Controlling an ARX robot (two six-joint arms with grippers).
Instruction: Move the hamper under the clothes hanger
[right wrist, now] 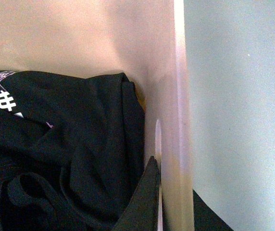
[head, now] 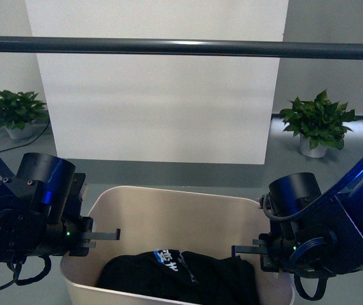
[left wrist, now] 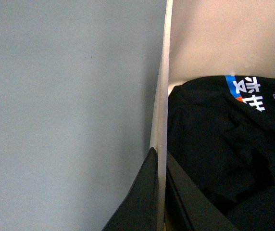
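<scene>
The beige hamper (head: 175,206) stands low in the front view between both arms, with a black printed garment (head: 181,273) lying inside. My left gripper (head: 89,240) is shut on the hamper's left wall (left wrist: 162,110), one finger on each side of it. On the opposite wall (right wrist: 178,120) my right gripper (head: 257,251) is shut the same way. The clothes hanger's dark grey bar (head: 181,47) runs across the top of the front view, above and beyond the hamper; one of its legs shows at the far left edge.
A white panel (head: 162,95) stands against the grey wall behind the bar. Potted green plants sit on the floor at far left (head: 13,114) and far right (head: 318,124). Grey floor (left wrist: 65,120) surrounds the hamper.
</scene>
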